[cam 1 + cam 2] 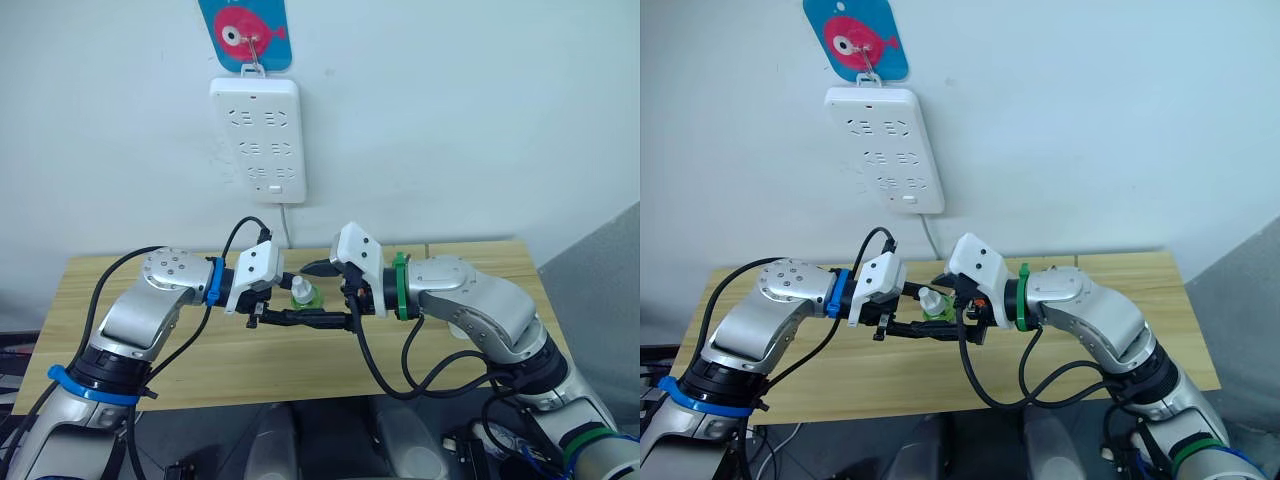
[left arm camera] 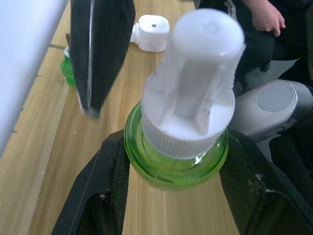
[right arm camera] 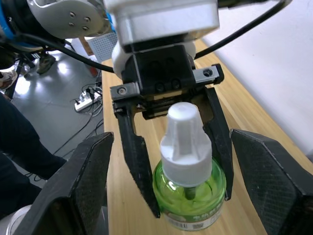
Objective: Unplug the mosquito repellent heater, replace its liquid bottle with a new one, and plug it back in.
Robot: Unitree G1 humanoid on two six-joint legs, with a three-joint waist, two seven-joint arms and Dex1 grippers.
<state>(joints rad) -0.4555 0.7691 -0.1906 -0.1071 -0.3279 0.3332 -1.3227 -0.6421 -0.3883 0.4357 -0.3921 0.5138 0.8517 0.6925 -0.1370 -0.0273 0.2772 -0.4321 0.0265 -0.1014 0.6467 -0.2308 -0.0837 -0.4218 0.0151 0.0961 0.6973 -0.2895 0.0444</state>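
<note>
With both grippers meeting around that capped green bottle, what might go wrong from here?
The left gripper pinches the green bottle on its rounded sides, so it could twist or slip if the cap is pulled. The right gripper is open close beside it and could bump the left fingers. The mosquito repellent heater lies on the table, unplugged.

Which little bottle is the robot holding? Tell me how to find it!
Find the wooden table under the white power strip. Above its middle, the left gripper clamps a green bottle. Unlike the other green bottle on the table, it has a tall white cap.
</note>
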